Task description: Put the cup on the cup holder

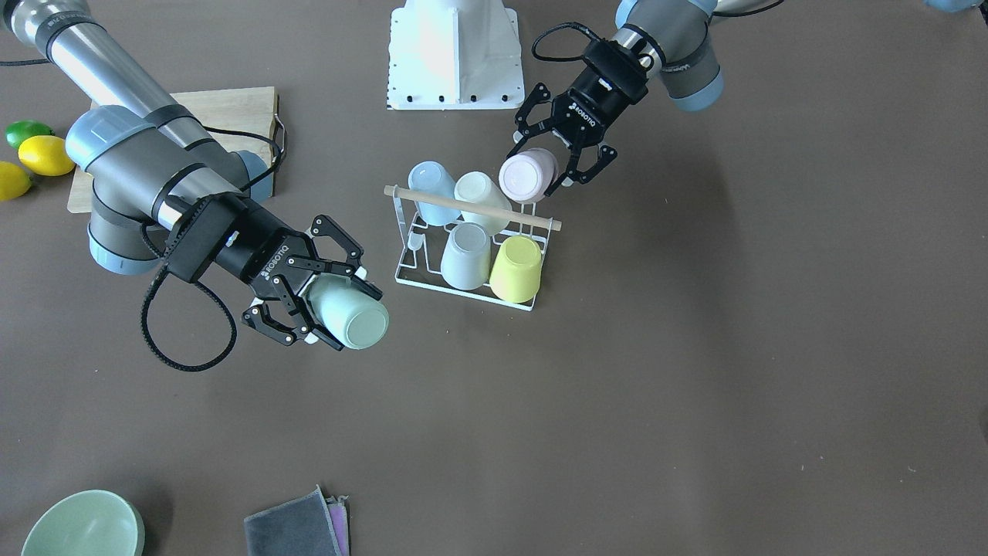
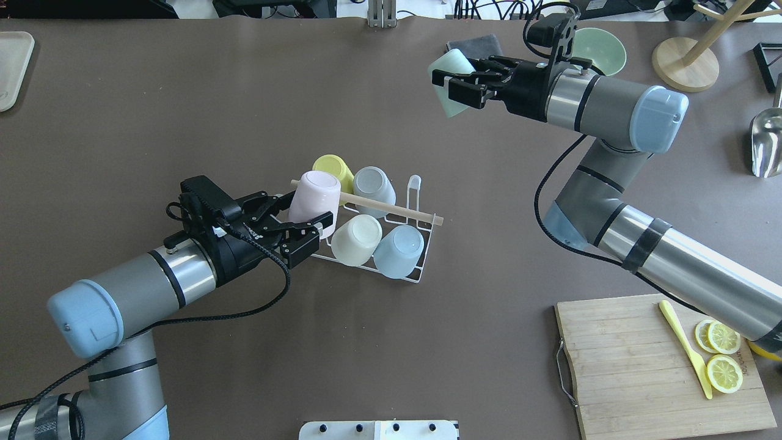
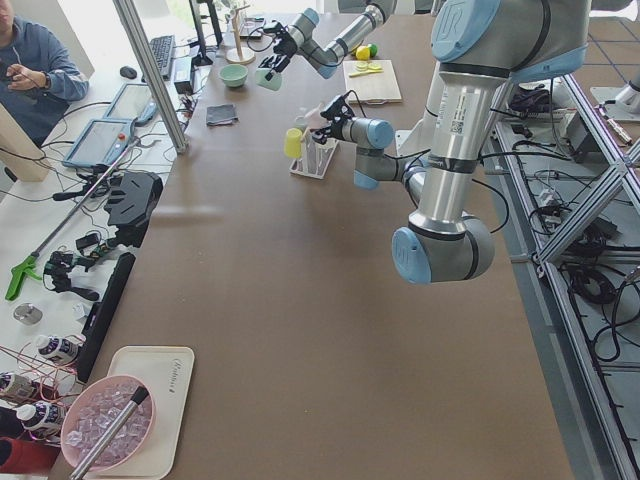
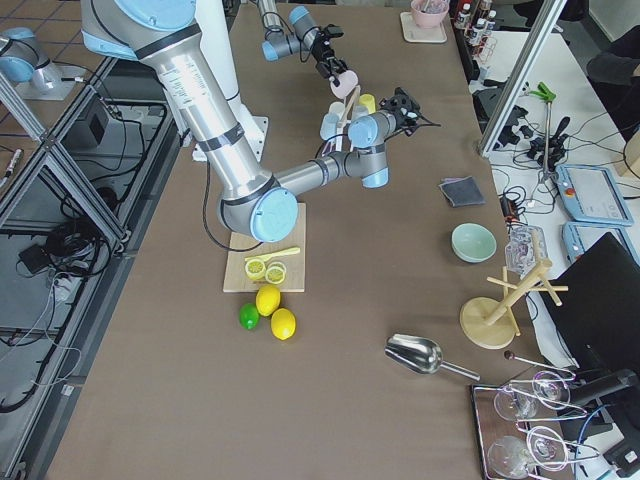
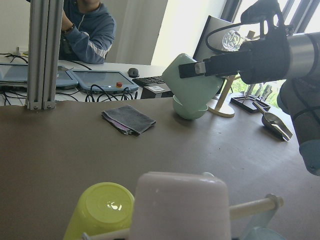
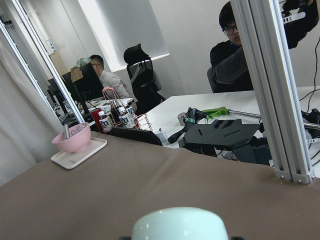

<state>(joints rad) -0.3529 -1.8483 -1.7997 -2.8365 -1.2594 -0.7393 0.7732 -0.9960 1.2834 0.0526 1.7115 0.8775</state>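
Brown surface [image 2: 244, 91] carries the white wire cup holder [image 2: 397, 211]; left pincer [image 2: 308, 209] grips a pink cup [image 2: 313, 192] at its end, while right pincer [image 2: 449, 84] clutches a mint cup [image 2: 452, 61] aloft, well apart.

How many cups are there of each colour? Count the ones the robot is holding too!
light blue cup: 1
cream cup: 1
grey cup: 1
yellow cup: 1
pink cup: 1
mint green cup: 1
Total: 6 cups

White-coated wire cup holder [image 1: 414, 242] with matt wooden rod [image 1: 532, 220].
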